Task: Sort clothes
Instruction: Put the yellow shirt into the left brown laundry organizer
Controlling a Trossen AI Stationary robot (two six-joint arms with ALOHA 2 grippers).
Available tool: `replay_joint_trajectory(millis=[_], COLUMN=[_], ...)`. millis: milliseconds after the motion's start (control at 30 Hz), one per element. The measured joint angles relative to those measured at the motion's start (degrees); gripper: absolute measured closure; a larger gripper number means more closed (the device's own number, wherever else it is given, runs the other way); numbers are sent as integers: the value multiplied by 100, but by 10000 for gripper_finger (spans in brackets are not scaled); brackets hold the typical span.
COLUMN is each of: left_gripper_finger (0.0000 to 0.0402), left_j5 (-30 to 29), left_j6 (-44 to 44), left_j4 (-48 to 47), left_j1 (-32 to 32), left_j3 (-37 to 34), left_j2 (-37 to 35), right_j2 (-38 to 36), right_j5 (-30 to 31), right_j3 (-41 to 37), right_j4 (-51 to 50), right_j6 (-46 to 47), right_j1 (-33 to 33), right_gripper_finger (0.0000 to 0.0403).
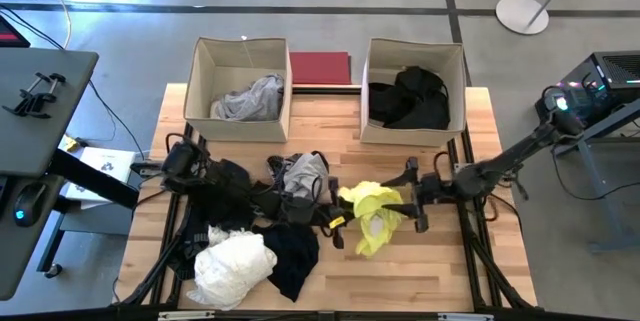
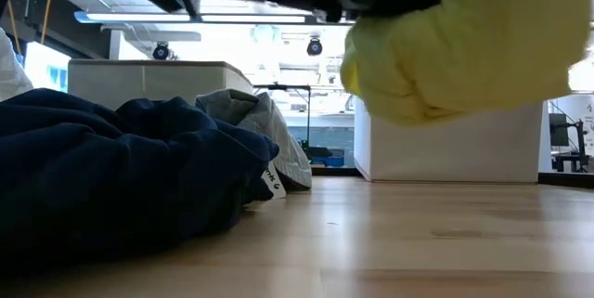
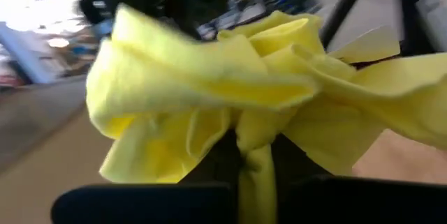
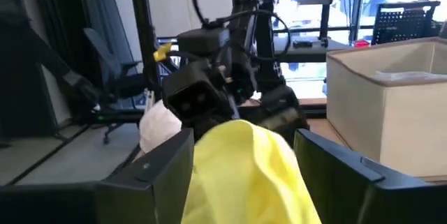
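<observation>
Both grippers meet at the yellow garment [image 1: 374, 217], lifted off the middle of the table [image 1: 420, 271].

High view: the left gripper [image 1: 338, 223] and right gripper [image 1: 408, 201] flank the yellow garment; a white garment [image 1: 232, 264] and black garment [image 1: 293, 251] lie near the front edge, a grey garment [image 1: 303, 173] lies behind them, and 2 boxes hold grey cloth [image 1: 250, 99] and black cloth [image 1: 408, 99]. Low view: the yellow garment hangs clear of the wood, with a navy garment [image 2: 121, 173] beside it. Left wrist view: the fingers pinch a fold of yellow fabric. Right wrist view: the fingers [image 4: 157, 165] stand apart with the yellow garment between them.
</observation>
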Motion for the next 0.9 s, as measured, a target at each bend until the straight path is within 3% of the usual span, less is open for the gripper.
replay_joint_trajectory(millis=[233, 367, 500, 700, 800, 900], left_gripper_finger=[397, 397, 396, 396, 395, 395], left_j5=[-2130, -3556, -4506, -5079, -5152, -5282], left_j6=[1241, 2395, 3464, 4260, 4065, 3256], left_j4=[-643, -630, -625, -918, -1529, -2624], left_j1=[-560, -815, -683, 185, 890, 1769], left_j3=[0, 0, 2, 2, 2, 2], left_j2=[-886, -1549, -2255, -3262, -3704, -4087], right_j2=[-923, -937, -705, -230, -18, 156], right_j5=[53, 148, 374, 401, 400, 396], right_j3=[-2, -15, -20, -24, -24, -24], right_j4=[-913, -1112, -1208, -1184, -1177, -1183], right_j6=[255, 348, 405, 548, 700, 862], right_j1=[339, 468, 512, 509, 509, 509], right_gripper_finger=[165, 165, 165, 165, 165, 165])
